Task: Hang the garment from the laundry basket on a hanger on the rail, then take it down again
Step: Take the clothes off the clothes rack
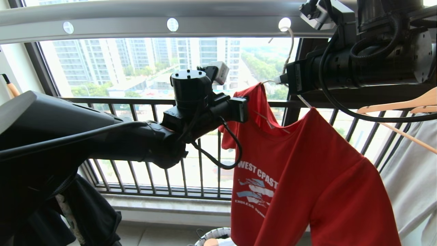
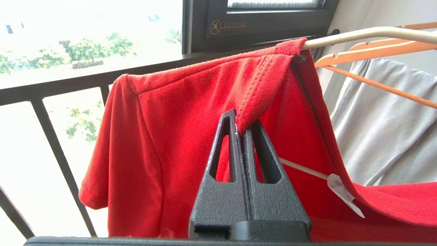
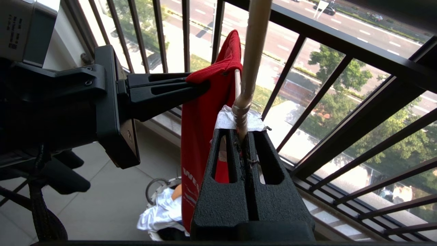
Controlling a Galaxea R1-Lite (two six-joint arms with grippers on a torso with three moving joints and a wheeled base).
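Note:
The red garment hangs on the cream hanger, whose hook sits in a hole of the grey rail. My left gripper is shut on a fold of the garment's collar edge, by the shoulder nearer the window. From the head view it reaches in from the left. My right gripper is shut on the hanger's twisted neck, just under the rail. The laundry basket stands on the floor below the garment, only its rim showing.
Wooden hangers with a pale grey garment hang close on the right. The dark barred window railing runs behind. Dark clothes hang at lower left. White clothes lie in the basket.

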